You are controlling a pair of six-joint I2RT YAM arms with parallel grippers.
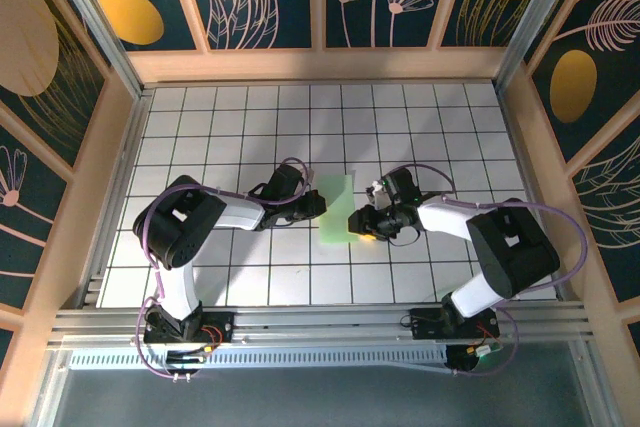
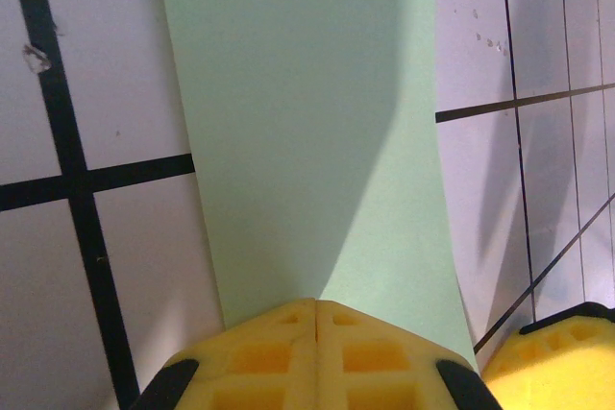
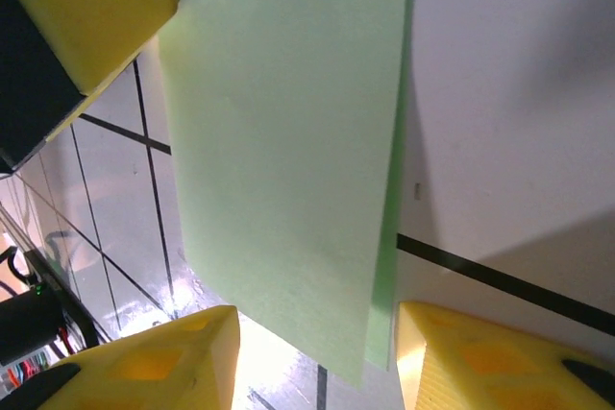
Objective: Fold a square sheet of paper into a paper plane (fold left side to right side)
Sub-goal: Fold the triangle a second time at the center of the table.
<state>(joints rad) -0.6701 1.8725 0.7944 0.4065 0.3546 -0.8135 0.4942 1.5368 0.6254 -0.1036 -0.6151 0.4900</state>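
Paper (image 1: pixel 336 209), a pale green two-layer strip, lies on the grid table (image 1: pixel 250 127) at frame centre in the top view, between both grippers. Left gripper (image 2: pixel 317 333), at lower centre of its wrist view, has its jaws pressed together at the strip's near edge; whether it pinches the paper cannot be told. Right gripper (image 3: pixel 322 362) is part open, with fingers (image 3: pixel 154 362) at lower left and lower right and the paper's end between them.

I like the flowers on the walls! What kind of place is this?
Probably a robot practice booth: a grid table boxed in by flower walls, with a left arm and right arm bolted to a rail, handling green paper.
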